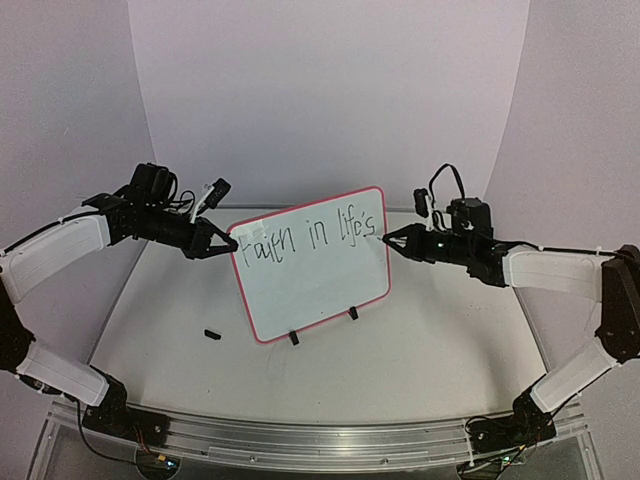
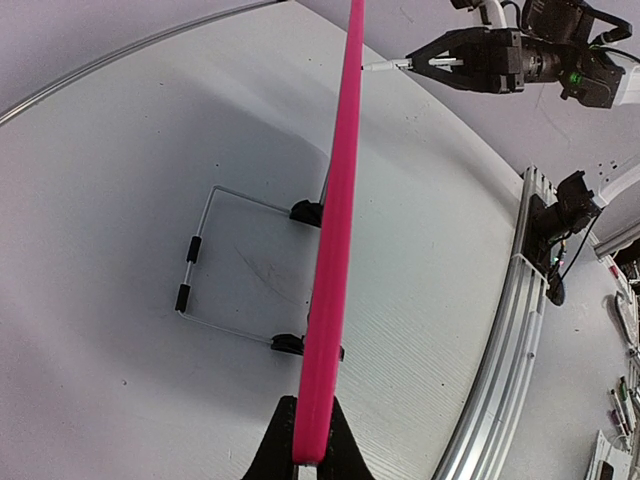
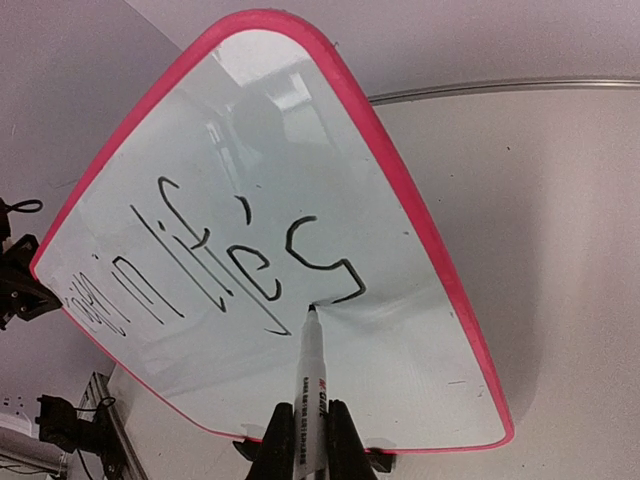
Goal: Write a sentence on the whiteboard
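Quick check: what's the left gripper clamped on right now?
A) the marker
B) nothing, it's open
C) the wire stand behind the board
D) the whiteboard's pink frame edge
D: the left wrist view shows the left gripper shut on the pink frame edge of the whiteboard, while the marker is held in the right gripper.
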Robot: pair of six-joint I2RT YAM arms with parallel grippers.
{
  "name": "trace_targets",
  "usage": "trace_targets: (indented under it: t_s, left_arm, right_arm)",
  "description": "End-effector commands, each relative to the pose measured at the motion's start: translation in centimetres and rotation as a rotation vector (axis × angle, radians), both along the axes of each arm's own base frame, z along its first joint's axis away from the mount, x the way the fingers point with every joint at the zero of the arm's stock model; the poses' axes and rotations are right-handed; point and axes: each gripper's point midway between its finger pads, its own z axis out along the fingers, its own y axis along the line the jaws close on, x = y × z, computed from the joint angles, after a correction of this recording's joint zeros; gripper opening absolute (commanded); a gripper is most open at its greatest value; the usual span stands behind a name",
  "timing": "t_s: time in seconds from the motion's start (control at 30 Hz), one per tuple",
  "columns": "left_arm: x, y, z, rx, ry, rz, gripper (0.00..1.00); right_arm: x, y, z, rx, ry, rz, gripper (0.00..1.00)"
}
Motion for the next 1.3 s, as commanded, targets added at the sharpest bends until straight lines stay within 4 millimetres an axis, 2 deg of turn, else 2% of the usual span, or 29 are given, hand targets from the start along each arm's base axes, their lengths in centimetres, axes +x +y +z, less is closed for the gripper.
trace_targets:
  t_s: [0.0,0.2,0.3,0.57,0.73,0.87,1.0,1.27]
  left_arm:
    - [0.6,0.4,-1.9,0.061,0.004,0.017,0.00]
    - [0.6,0.4,-1.6,0.055,0.001,0.017,0.00]
    - [0.5,0.4,-1.7,0.053,0.003,0.017,0.00]
    - [0.6,0.3,-1.6,0.048,0.007,0.023,0.00]
    - [0.7,0.3,-1.6,0.046,0.008,0.028,0.00]
    - [0.7,0.3,-1.6,0.043,0.011,0.031,0.00]
    - [0.7,0.4,-1.6,0.042,0.011,0.037,0.00]
    - [0.7,0.3,-1.6,0.037,0.015,0.040,0.00]
  right_arm:
    - [-0.3,0.6,4.9,0.099,-0.122,0.041,0.00]
    - [-2.3,-0.2,8.5,0.142,-0.210,0.057,0.00]
    - [-3.1,-0.4,9.1,0.146,-0.231,0.071,0.00]
    - [-4.2,-0.7,8.0,0.131,-0.207,0.066,0.00]
    - [-5.2,0.2,6.9,0.101,-0.176,0.080,0.00]
    - [-6.3,2.3,5.8,0.060,-0.160,0.111,0.00]
    - [-7.6,5.5,4.7,0.031,-0.151,0.155,0.00]
    - [-9.6,12.1,3.8,0.041,-0.162,0.250,0.00]
